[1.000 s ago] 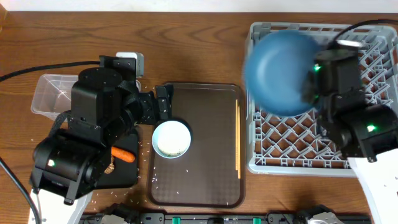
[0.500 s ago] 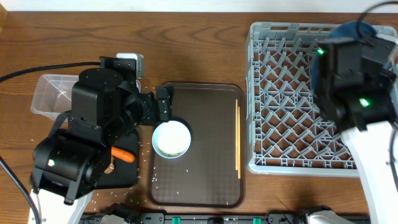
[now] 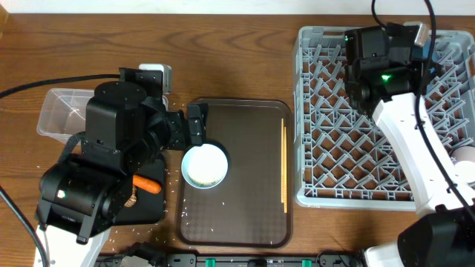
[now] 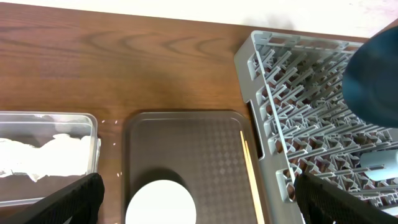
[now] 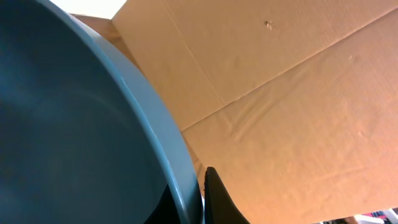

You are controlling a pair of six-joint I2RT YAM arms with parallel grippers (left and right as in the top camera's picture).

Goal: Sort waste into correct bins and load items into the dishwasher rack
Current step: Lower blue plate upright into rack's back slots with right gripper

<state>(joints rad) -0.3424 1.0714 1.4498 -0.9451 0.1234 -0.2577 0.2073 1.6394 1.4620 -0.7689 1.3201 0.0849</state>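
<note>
- Plate (image 4: 378, 81) hangs over the rack's (image 4: 280, 115) far side, rim clenched in right fingers (image 5: 214, 202).
- Lower it edge-first between pegs; release only once seated.
- Left fingers (image 4: 68, 202) spread, empty, above bowl (image 4: 160, 204).

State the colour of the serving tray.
Dark brown, finely textured; the serving tray shows best in the left wrist view.

Dark brown rectangular plastic serving tray (image 3: 249, 170) lies flat on the brown wood-grain table (image 3: 223, 52). Small pale grey box (image 3: 157, 73) seen near its far-left corner is the left wrist camera. Tan cardboard (image 5: 298, 93) fills the right wrist view.
</note>
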